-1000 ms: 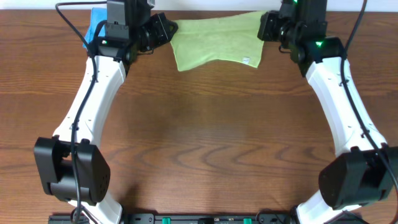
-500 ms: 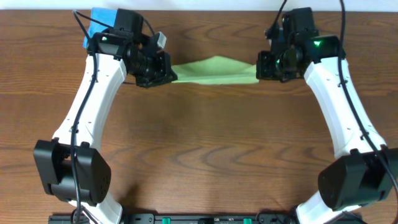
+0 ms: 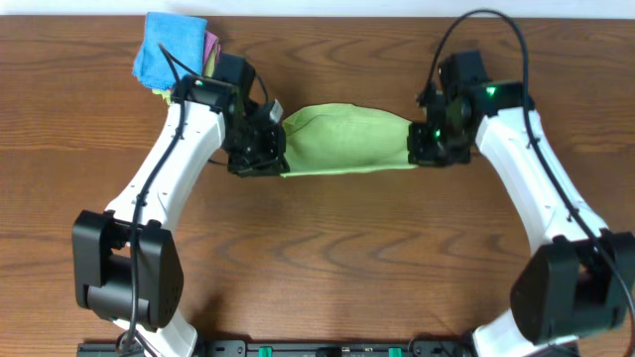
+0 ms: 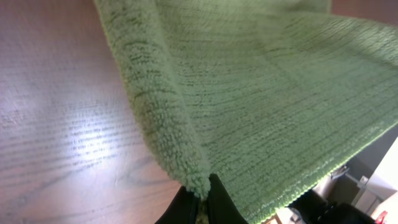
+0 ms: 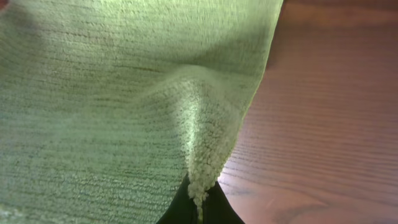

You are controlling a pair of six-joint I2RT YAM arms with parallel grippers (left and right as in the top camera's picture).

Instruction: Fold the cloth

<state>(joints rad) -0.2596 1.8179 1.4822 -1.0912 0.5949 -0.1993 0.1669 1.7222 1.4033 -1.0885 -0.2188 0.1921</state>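
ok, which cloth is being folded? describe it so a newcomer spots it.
On the wooden table, look near the far edge, at the middle. The green cloth spans the left gripper and right gripper, each pinching one end. Unlike the blue-topped pile at the far left corner, it is green and held.

The white left arm [image 3: 164, 188] and white right arm [image 3: 541, 193] reached up from the near edge, elbows bowed outward and wrists turned inward. The left gripper [image 3: 268, 151] and right gripper [image 3: 424, 147] faced each other, each with black fingers pinched closed on an edge of the green microfibre cloth [image 3: 342, 141].
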